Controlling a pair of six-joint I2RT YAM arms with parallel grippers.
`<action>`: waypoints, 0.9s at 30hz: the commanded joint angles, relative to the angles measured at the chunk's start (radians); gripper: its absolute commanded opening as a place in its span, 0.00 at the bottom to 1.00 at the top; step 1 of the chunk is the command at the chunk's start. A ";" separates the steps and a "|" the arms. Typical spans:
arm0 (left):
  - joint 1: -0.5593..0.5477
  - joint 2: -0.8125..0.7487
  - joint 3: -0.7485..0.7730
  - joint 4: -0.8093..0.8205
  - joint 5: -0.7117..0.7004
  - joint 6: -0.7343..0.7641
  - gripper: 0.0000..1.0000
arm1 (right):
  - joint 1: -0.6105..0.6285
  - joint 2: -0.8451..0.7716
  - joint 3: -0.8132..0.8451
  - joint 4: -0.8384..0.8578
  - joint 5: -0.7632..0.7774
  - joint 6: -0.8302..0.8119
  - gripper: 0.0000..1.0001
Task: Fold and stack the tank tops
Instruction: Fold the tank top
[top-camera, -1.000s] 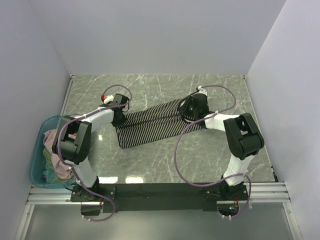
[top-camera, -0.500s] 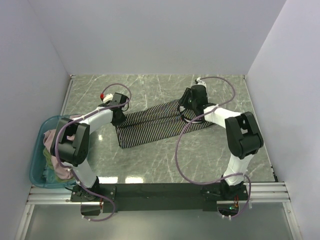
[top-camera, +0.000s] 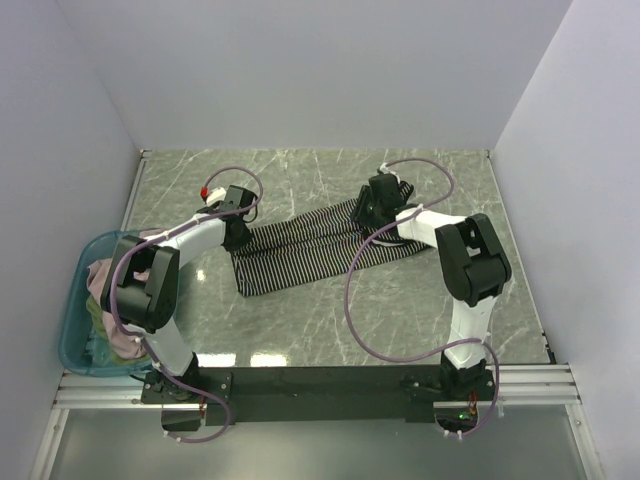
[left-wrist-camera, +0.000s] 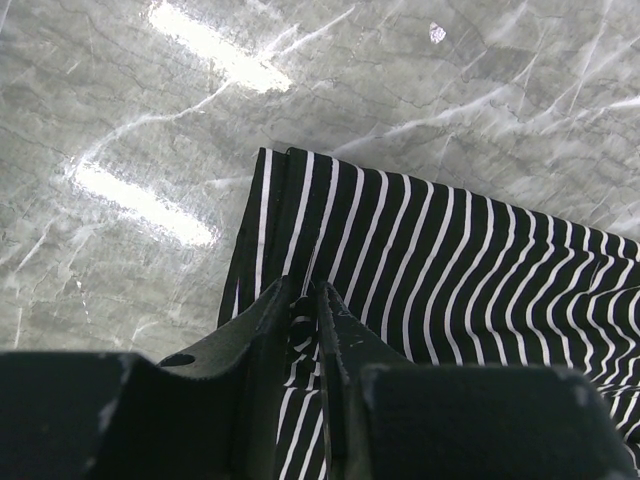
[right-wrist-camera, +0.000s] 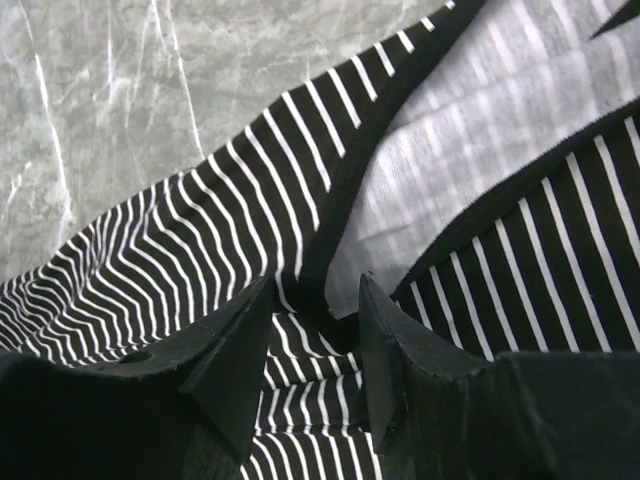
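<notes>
Our left arm (top-camera: 190, 236) and right arm (top-camera: 470, 262) are white with chunky black joints. A purple cable (top-camera: 347, 300) loops along each. Our fingers (right-wrist-camera: 235, 350) are black and pointed.

Striped tops: one striped tank top (top-camera: 300, 256), lying on the bench.
Bench: one, grey marbled (top-camera: 300, 325).
Tubs: one teal tub (top-camera: 68, 345), left of the striped tank top.
Cloth in the tub: two colours show, a pink piece (top-camera: 106, 274) and a pale green piece (top-camera: 92, 318). The number of garments cannot be told.
Arms: two, a left arm (top-camera: 150, 285) and a right arm (top-camera: 470, 262).
Tools: two, the left tool (left-wrist-camera: 305, 295) at the striped tank top's left end and the right tool (right-wrist-camera: 315, 290) at its right end.
Purple cables: two, one on each arm.
</notes>
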 joint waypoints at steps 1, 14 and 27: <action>-0.005 -0.038 0.032 0.012 0.009 0.008 0.23 | 0.012 0.021 0.051 0.008 0.011 -0.001 0.46; -0.005 -0.041 0.021 0.012 0.009 0.005 0.23 | 0.013 -0.014 -0.014 0.034 0.033 0.004 0.00; -0.005 -0.034 0.012 0.012 0.012 -0.009 0.24 | 0.030 -0.149 -0.238 0.186 0.080 0.023 0.00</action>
